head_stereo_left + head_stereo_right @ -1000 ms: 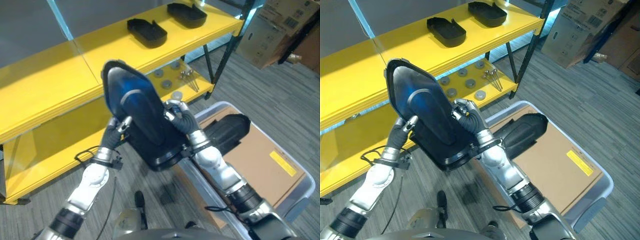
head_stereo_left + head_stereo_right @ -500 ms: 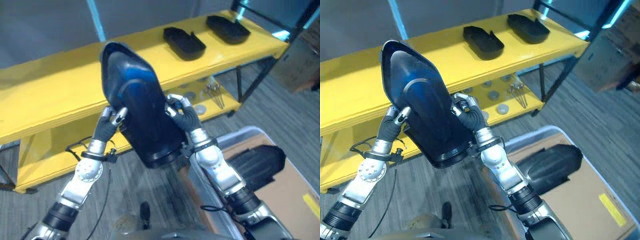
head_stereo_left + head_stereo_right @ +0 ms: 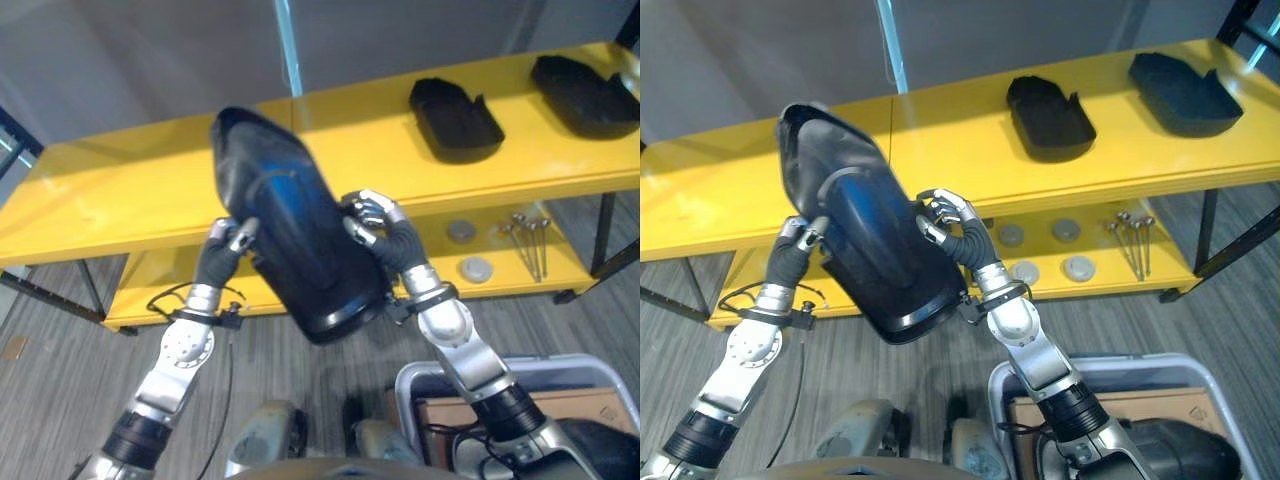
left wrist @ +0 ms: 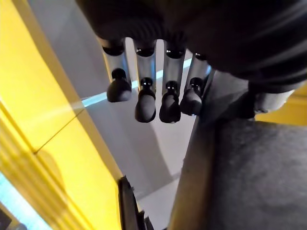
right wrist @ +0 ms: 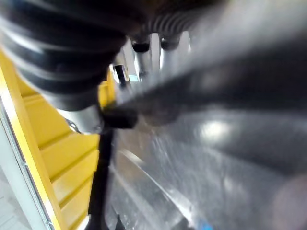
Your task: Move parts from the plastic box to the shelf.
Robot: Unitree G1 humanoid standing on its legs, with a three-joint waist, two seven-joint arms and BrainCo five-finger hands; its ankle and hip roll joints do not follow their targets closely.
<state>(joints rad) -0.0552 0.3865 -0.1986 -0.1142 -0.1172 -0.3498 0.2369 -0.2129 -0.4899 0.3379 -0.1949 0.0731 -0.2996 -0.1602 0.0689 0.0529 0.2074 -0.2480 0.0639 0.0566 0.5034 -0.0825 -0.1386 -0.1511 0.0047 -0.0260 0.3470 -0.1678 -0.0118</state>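
A: We've got the big black part [image 3: 295, 245] up in the air, held between both hands, in front of the yellow shelf [image 3: 130, 190]. It's tilted, narrow end up toward the shelf, wide end down.

B: Hand state?

A: Left robot hand [image 3: 222, 258] is on the part's left edge. Its wrist view shows the fingers [image 4: 144, 103] mostly straight, lying along the rim, with the thumb on the other side of the edge. We read that as a loose pinch on the part. Right robot hand [image 3: 385, 232] is on the right edge, fingers curled over the rim, opening on the part.

B: Touching the shelf?

A: We can't tell. In the head views the part overlaps the top board's front edge, but it looks held clear of it.

B: What's already up there?

A: Two smaller black parts on the top board to the right: one [image 3: 1048, 118] near the middle, another [image 3: 1183, 82] further right, well apart from each other. On the lower board there are round discs [image 3: 1038, 255] and a few long bolts [image 3: 1132, 238].

B: Box?

A: Box [image 3: 1200, 375] rim sits low right in the head views, with another black part [image 3: 1175, 455] inside on cardboard [image 3: 1110, 408].
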